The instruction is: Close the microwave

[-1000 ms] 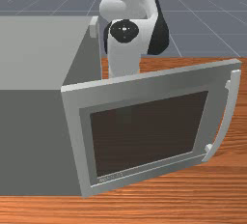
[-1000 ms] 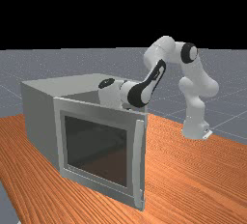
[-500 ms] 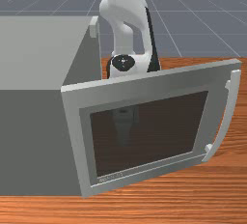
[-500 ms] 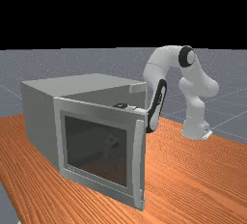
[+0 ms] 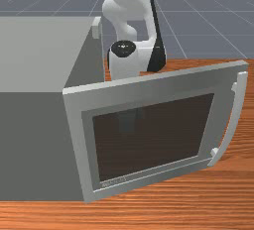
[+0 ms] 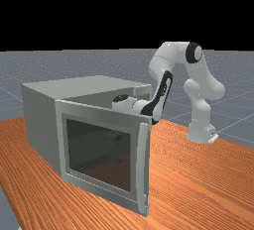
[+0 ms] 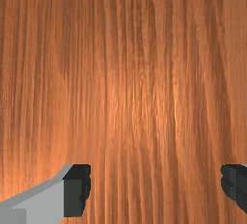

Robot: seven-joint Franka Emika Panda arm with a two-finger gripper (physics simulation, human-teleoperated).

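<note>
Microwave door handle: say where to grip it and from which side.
Probably the handle at its middle, coming from outside the door, with the open end effector straddling it. It is long, bowed and upright, held off the door by a mount near each end, so its middle likely leaves room behind.

Faint lettering (image 5: 114, 181) low on microwave door (image 5: 149, 91), too small to read.

Your front view faces the microwave door (image 5: 149, 135) closely; your far view shares it, farther back; your wrist view looks down on the table (image 7: 144, 83).
</note>
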